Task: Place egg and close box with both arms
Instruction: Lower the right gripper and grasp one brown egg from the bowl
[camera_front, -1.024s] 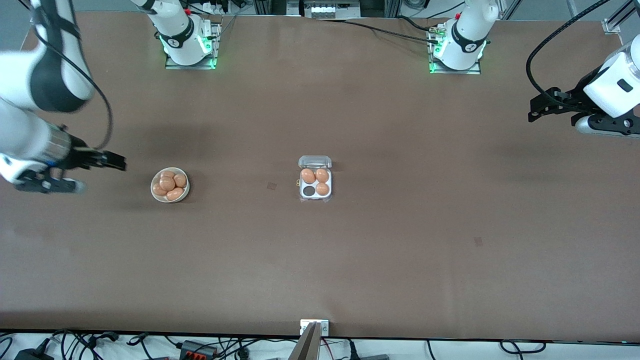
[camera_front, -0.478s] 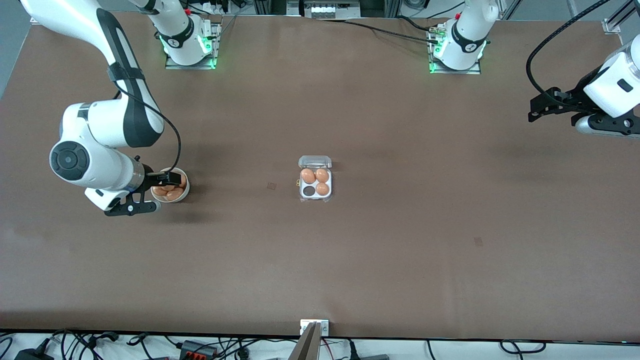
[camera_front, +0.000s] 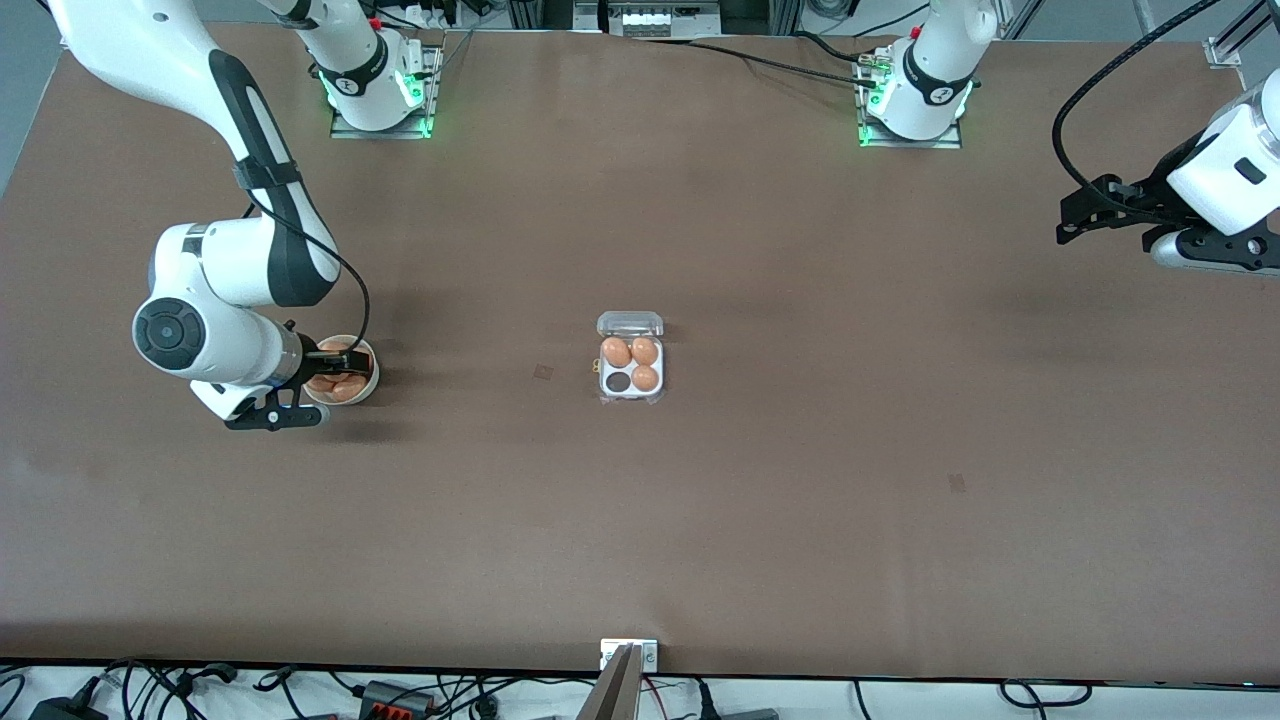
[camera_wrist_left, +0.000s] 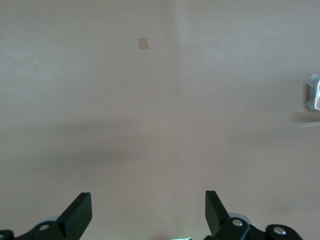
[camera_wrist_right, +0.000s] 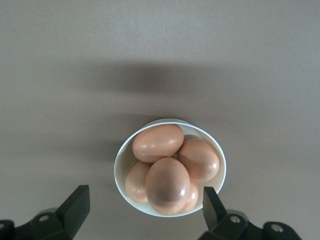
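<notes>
1. My right gripper (camera_front: 335, 362) is hanging right over the white bowl (camera_wrist_right: 121, 172) of eggs, fingers spread wide with nothing between them. In the right wrist view the left fingertip sits outside the bowl's rim, and the right one overlaps it.
2. The right arm runs from its base down toward the front camera, then bends at the elbow so the gripper points almost straight down toward the bowl.
3. The egg (camera_wrist_right: 167, 185) on top of the pile is the one closest under my gripper; the others are packed around it.
4. The box (camera_front: 631, 366) sits mid-table, well apart from the bowl, lid open, three eggs in and one cell empty.
5. My left gripper (camera_front: 1080, 215) waits in the air over the left arm's end of the table, fingers open and holding nothing.
</notes>
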